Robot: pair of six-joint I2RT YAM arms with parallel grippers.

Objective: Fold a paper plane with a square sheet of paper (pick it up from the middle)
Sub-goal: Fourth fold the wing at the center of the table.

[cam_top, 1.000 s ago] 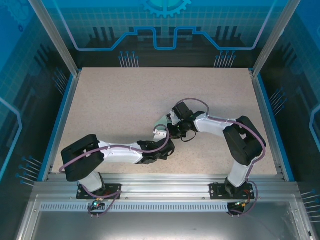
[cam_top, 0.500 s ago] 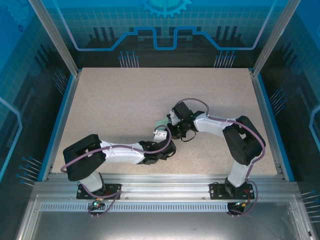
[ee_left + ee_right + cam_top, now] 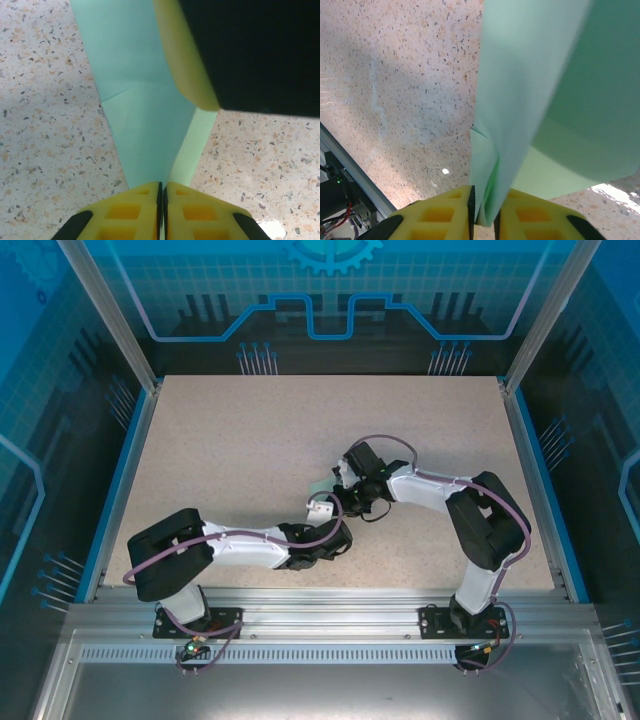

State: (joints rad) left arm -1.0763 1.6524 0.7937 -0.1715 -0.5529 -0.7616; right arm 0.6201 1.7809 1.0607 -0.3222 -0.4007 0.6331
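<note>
top view: my two wrists meet near the middle of the table [image 3: 230, 440] and cover most of the sheet of paper [image 3: 322, 486]; a mint sliver shows at 12 o'clock of my left wrist. right wrist view: my right gripper [image 3: 484, 202] is slightly open around a bunched fold of the sheet at 6 o'clock; the paper is blurred and runs off the frame at 12 and 3 o'clock. left wrist view: my left gripper [image 3: 161, 192] has its yellow tips pressed together, the folded sheet's narrow end pinched in the seam. the sheet is cut off at 12 o'clock and partly covered by a right-gripper finger [image 3: 185, 55] entering from 1 o'clock.
</note>
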